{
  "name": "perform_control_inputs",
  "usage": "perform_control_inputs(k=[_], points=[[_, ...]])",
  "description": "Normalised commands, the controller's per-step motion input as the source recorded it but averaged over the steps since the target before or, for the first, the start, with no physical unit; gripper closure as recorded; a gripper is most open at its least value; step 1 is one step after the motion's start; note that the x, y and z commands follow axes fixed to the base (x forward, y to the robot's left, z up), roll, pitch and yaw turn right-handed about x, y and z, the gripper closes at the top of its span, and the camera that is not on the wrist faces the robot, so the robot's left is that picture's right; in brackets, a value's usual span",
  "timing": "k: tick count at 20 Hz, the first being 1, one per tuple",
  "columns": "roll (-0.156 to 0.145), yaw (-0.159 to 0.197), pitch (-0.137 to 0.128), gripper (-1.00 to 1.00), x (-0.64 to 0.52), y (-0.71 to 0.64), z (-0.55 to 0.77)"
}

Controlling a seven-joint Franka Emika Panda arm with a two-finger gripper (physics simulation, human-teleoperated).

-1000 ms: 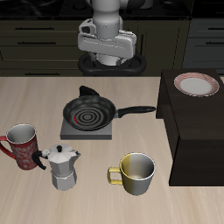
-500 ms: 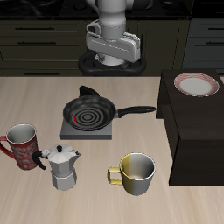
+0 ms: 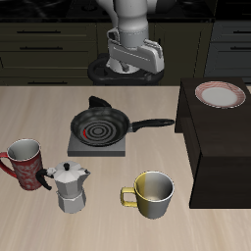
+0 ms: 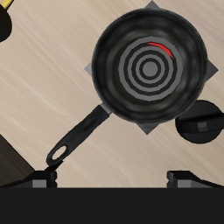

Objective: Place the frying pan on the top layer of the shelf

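Approach step, as I judge it: nothing is grasped yet. The gripper [image 3: 134, 61] hangs high above the table, behind the pan [image 3: 99, 126], holding nothing; its fingers [image 4: 179, 176] stand well apart. The pan sits on a grey square plate [image 3: 120, 150] with ring markings, its handle [image 3: 154, 124] pointing toward the shelf [image 3: 201, 137].

Next move calls for descent over the handle, fingers straddling it.

Pan: shallow, round, matte black, with a long, straight, slim handle. Shelf: dark, boxy wood with a flat top, carrying a pink-rimmed dish [image 3: 220, 93].
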Motion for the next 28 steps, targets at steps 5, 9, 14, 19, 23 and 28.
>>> perform_control_inputs(k=[5,9,14,19,23,28], points=[[-0.063,-0.183,-0.021,-1.00,0.01,0.04,-0.08],[-0.083,-0.158,0.001,-1.00,0.02,0.00,-0.11],[-0.050,-0.102,-0.033,-1.00,0.05,0.10,-0.10],[-0.012,-0.072,0.019,-1.00,0.06,0.07,-0.20],[-0.040,-0.096,0.010,-1.00,-0.03,0.01,-0.16],[-0.001,-0.067,-0.011,-1.00,-0.01,0.04,-0.14]])
